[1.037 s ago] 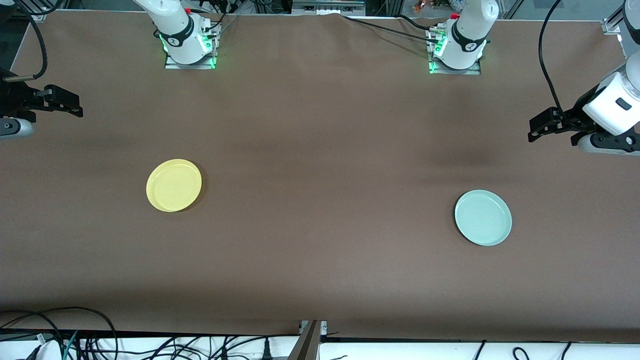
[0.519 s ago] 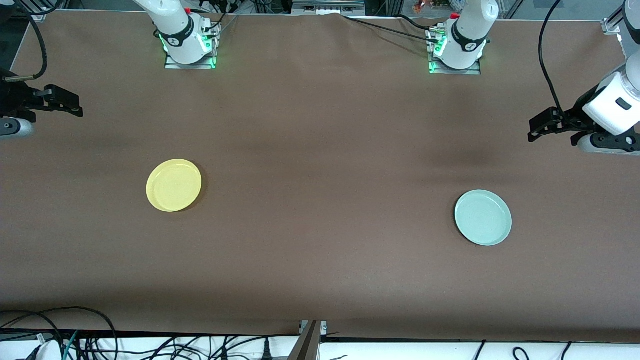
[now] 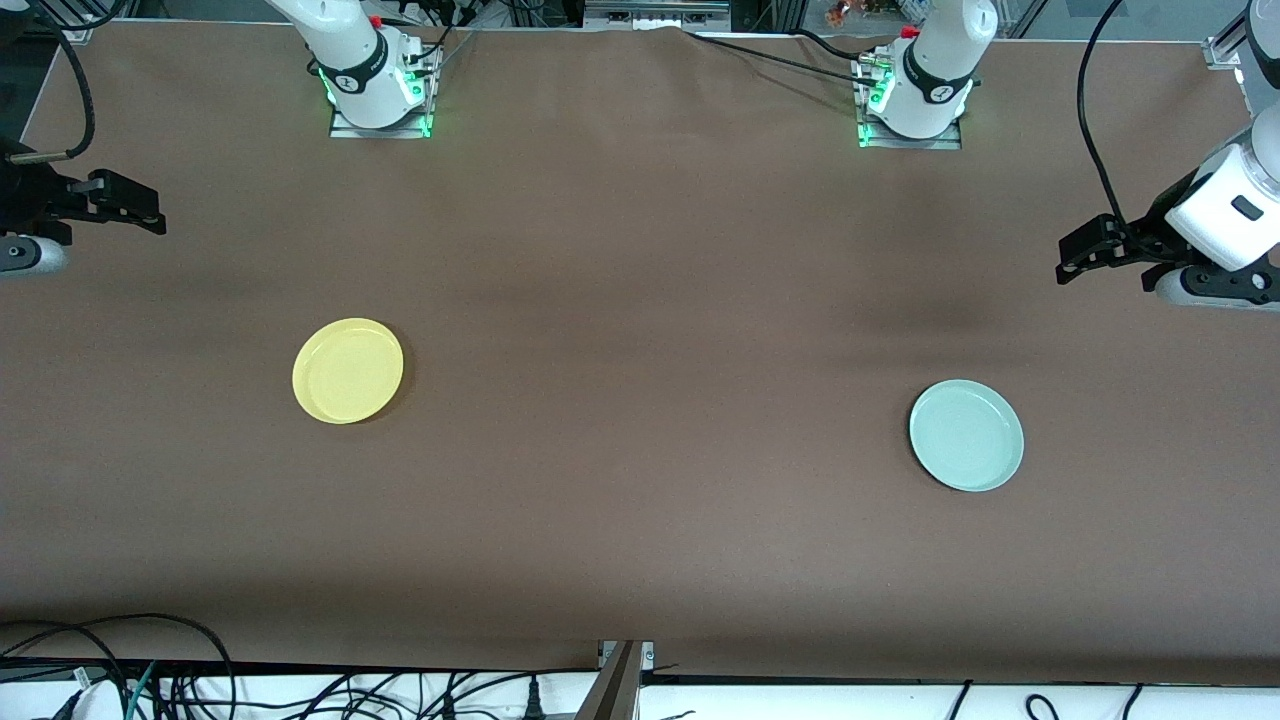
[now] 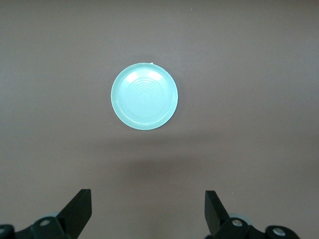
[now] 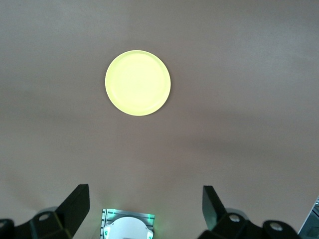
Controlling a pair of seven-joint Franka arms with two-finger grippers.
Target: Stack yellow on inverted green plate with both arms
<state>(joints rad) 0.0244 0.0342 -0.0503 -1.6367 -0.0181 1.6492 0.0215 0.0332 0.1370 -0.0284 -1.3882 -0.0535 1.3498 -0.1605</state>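
Observation:
The yellow plate [image 3: 348,371] lies flat on the brown table toward the right arm's end, rim up; in the right wrist view the yellow plate [image 5: 138,82] shows whole. The pale green plate [image 3: 966,435] lies flat toward the left arm's end, hollow side down, and in the left wrist view the green plate [image 4: 144,96] shows ringed marks. My right gripper [image 3: 150,215] [image 5: 146,206] hangs open and empty high over the table's edge at its own end. Over the table's other end my left gripper [image 3: 1070,258] [image 4: 148,209] is up in the air, open and empty. Neither gripper is over a plate.
The right arm's base [image 3: 380,95] and the left arm's base [image 3: 910,100] stand along the table's edge farthest from the front camera. Loose cables [image 3: 150,670] lie below the nearest edge. Bare brown cloth [image 3: 640,400] spans the wide gap between the plates.

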